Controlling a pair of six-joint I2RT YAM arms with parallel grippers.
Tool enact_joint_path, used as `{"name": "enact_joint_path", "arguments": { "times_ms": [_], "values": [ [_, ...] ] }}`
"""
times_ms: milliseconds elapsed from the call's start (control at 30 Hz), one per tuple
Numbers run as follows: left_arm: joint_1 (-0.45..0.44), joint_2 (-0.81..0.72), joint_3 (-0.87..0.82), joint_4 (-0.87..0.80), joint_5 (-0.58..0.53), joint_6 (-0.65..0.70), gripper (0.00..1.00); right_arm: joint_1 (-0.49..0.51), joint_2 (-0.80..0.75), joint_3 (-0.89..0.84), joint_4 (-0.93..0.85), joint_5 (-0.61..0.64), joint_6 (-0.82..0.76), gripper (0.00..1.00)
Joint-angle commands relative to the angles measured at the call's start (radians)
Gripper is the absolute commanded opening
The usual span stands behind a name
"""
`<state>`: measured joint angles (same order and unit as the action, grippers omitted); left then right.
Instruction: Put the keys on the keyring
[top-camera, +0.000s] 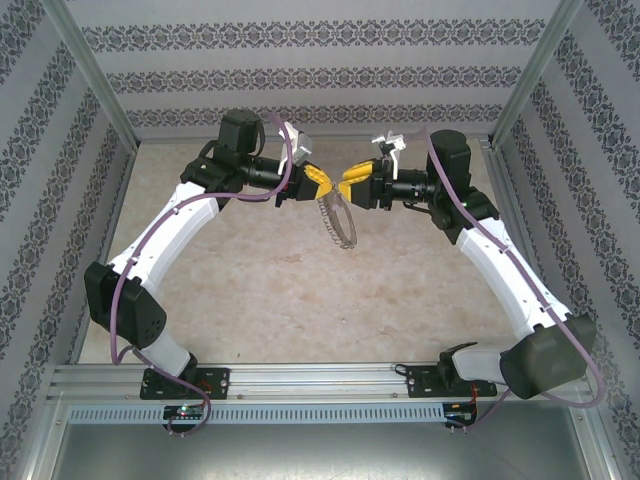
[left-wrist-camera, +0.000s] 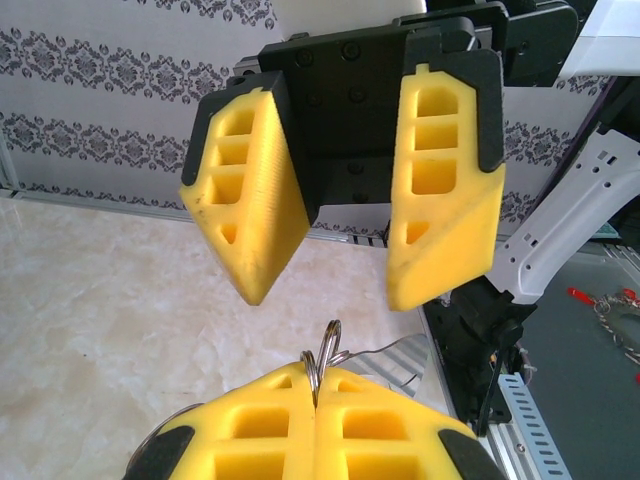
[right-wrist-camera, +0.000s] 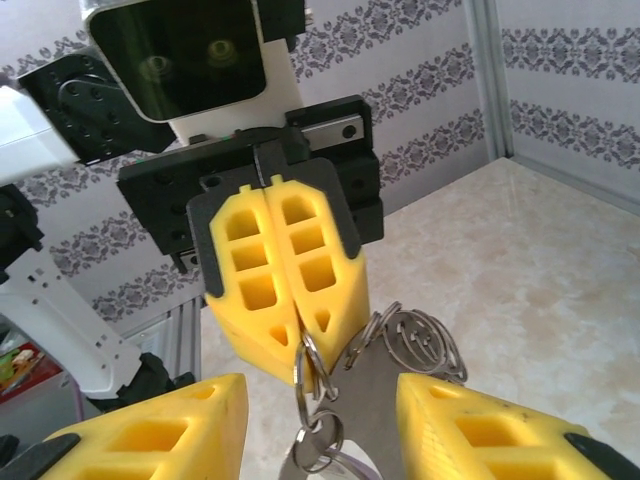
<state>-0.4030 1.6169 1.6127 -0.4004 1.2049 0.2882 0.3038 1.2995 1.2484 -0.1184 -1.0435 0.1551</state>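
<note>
Keys like these are tiny, thin and shiny. I think they are light, hard and slippery, and easy to drop. The flat sides look like the best place to pinch one. The keyring is a thin hoop. I think it is stiff but swings easily, so it is best held by its rim or by a little loop.

From the top camera, the keyring hangs over the counter, well away from the arm bases. It hangs just under the left hand and the right hand, which meet tip to tip above it. I cannot tell from here if its low end touches the counter.

From the left wrist camera, the left hand is squeezed tight at the bottom of the picture. A small loop of silver wire sticks up from between its fingers. The right hand faces it from across. There is a wide gap between its two yellow fingers, and nothing is in that gap.

From the right wrist camera, the left hand is pressed closed and pinches a small loop at its tip. One flat grey band and more loops hang just beside that pinch. The right hand's fingers stand apart, one on each side of the band. I cannot see them touching it, so I think the right hand holds nothing.
</note>
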Motion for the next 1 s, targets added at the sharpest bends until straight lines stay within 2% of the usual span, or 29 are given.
{"name": "enact_joint_path", "arguments": {
  "times_ms": [0,400,500,600,700,833,967],
  "values": [
    [0.006,0.002,0.044,-0.006,0.047,0.029,0.0,0.012,0.008,0.041,0.013,-0.058,-0.011,0.43],
    [0.007,0.002,0.044,-0.015,0.047,0.034,0.0,0.032,0.04,0.06,-0.002,-0.056,-0.02,0.42],
    [0.006,0.003,0.046,-0.017,0.047,0.035,0.0,0.032,0.043,0.059,-0.007,-0.05,-0.024,0.35],
    [0.007,0.003,0.046,-0.018,0.048,0.035,0.0,0.032,0.045,0.061,-0.006,-0.049,-0.024,0.22],
    [0.006,0.002,0.045,-0.019,0.05,0.037,0.0,0.032,0.05,0.067,-0.011,-0.045,-0.024,0.18],
    [0.006,0.002,0.046,-0.025,0.056,0.039,0.0,0.032,0.058,0.08,-0.021,-0.051,-0.03,0.06],
    [0.007,0.002,0.049,-0.031,0.058,0.042,0.0,0.037,0.07,0.091,-0.037,-0.056,-0.039,0.09]
  ]
}}
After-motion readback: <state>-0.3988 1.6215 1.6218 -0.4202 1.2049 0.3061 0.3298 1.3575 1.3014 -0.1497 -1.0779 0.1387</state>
